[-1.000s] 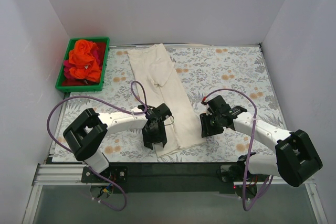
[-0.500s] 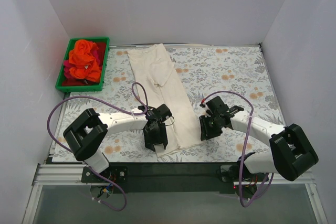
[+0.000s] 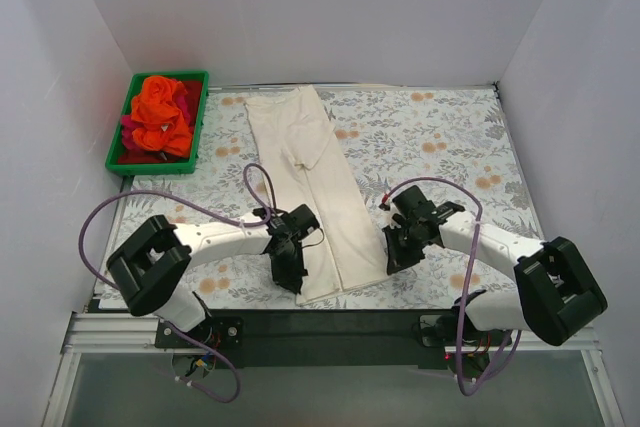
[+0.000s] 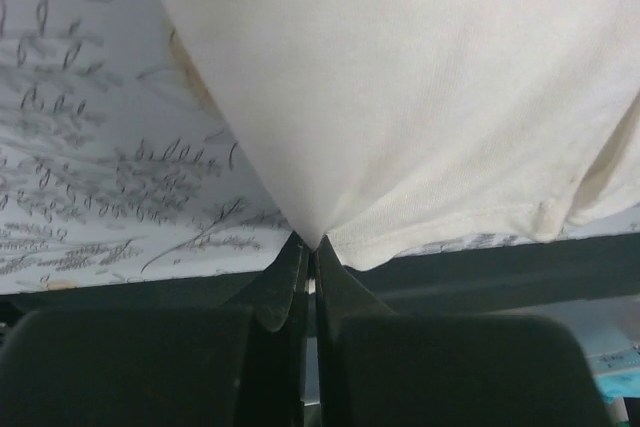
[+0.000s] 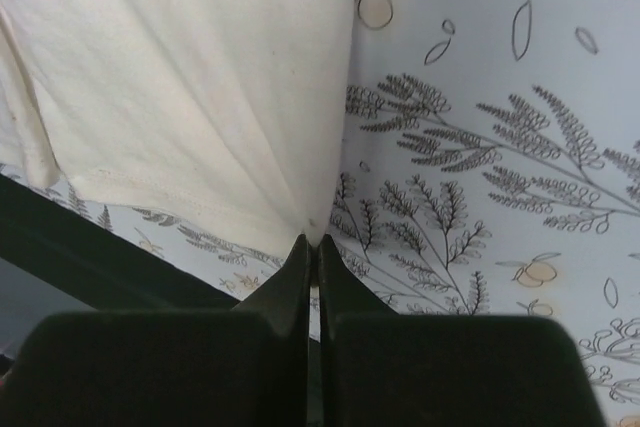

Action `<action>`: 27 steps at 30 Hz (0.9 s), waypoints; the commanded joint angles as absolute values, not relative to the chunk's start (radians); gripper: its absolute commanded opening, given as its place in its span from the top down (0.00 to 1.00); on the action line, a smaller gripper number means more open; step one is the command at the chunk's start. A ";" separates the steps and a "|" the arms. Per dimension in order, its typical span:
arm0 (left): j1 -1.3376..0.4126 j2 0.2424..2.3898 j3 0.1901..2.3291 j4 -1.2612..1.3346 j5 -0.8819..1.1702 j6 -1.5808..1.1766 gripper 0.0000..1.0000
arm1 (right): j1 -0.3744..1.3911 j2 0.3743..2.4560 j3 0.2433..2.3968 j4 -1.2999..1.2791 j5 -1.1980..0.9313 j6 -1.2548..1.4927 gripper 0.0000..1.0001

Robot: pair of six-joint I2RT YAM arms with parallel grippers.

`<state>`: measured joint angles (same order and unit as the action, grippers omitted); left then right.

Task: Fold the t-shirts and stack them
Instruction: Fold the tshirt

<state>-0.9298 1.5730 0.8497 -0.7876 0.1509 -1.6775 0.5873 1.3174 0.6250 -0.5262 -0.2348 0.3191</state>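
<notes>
A long cream t-shirt (image 3: 318, 182), folded into a narrow strip, lies down the middle of the floral tablecloth (image 3: 440, 137). My left gripper (image 3: 291, 269) is shut on its near left corner (image 4: 312, 227). At the near right corner (image 5: 300, 217) my right gripper (image 3: 392, 255) is shut on the cloth too. Both wrist views show the cream fabric pinched between closed jaws and pulled taut. Orange and red-magenta t-shirts (image 3: 160, 117) lie crumpled in the green bin (image 3: 197, 137) at the back left.
White walls close in the table on three sides. The black front rail (image 3: 330, 322) runs just below the shirt's near hem. The purple cables (image 3: 180, 209) loop above both arms.
Both grippers have closed on the near corners of the cream t-shirt. The left gripper shifted slightly toward the near edge, and the shirt's lower end still lies flat between the two grippers.
</notes>
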 commanded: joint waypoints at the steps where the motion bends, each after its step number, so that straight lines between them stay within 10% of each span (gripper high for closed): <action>1: -0.940 1.409 0.786 -0.874 0.207 -1.698 1.00 | 0.594 1.244 0.612 -0.682 -0.224 0.282 0.99; 11: -0.971 1.147 0.661 -0.884 0.253 -1.852 1.00 | 0.592 1.172 0.773 -0.818 -0.222 0.287 0.99; 27: -0.416 1.344 0.893 -0.614 0.037 -1.500 1.00 | 0.551 1.706 1.440 -0.686 -0.141 0.198 0.99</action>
<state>-0.4595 1.3052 0.8551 -0.6956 0.1055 -1.5913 0.5617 1.6596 1.3499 -0.7296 -0.1719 0.2276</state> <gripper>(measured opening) 0.019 0.012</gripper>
